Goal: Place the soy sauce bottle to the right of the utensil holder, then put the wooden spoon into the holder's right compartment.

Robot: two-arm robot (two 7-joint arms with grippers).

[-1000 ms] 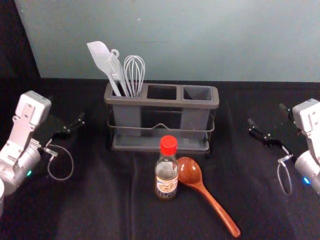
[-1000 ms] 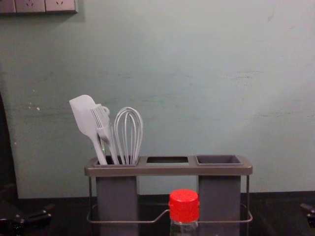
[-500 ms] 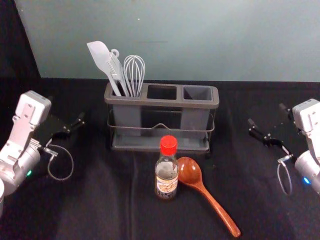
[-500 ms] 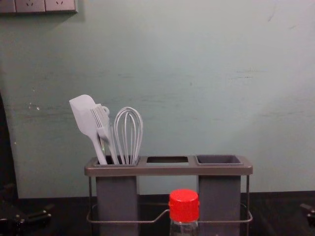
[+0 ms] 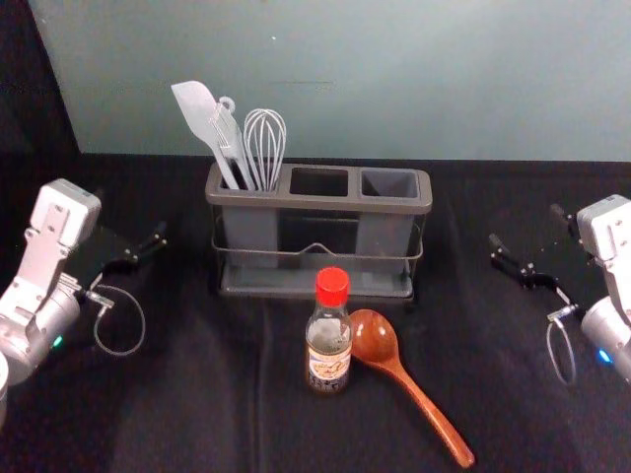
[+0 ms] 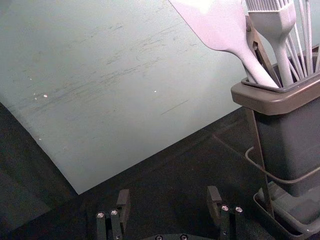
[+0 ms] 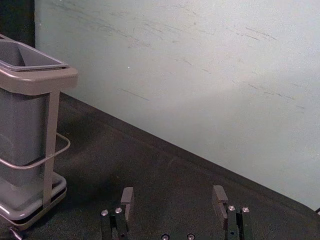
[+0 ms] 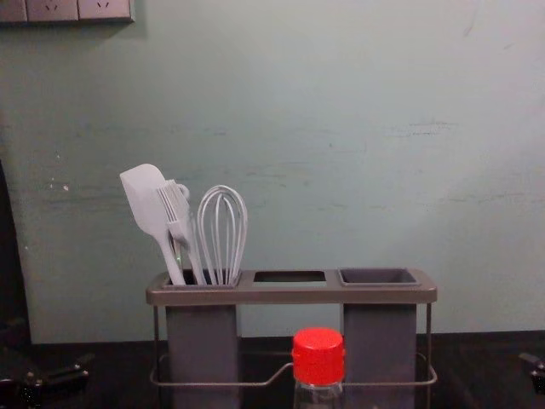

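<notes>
Bottle: one, upright before the holder, beside the bowl of the spoon.
Spoon: one, lying aslant, handle toward the near right.
Holder: one, short of the tabletop's far edge, gaps either side.
Left gripper: angled inward, fingers apart.
Right gripper: mirrors it, fingers apart.

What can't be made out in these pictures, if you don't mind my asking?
- Fine print on the label of the soy sauce bottle: too small, head view.
- Lower handle ends of the whisk and spatula: hidden by the left compartment, head view.
- Floor of the right compartment: hidden by its front wall, head view.
</notes>
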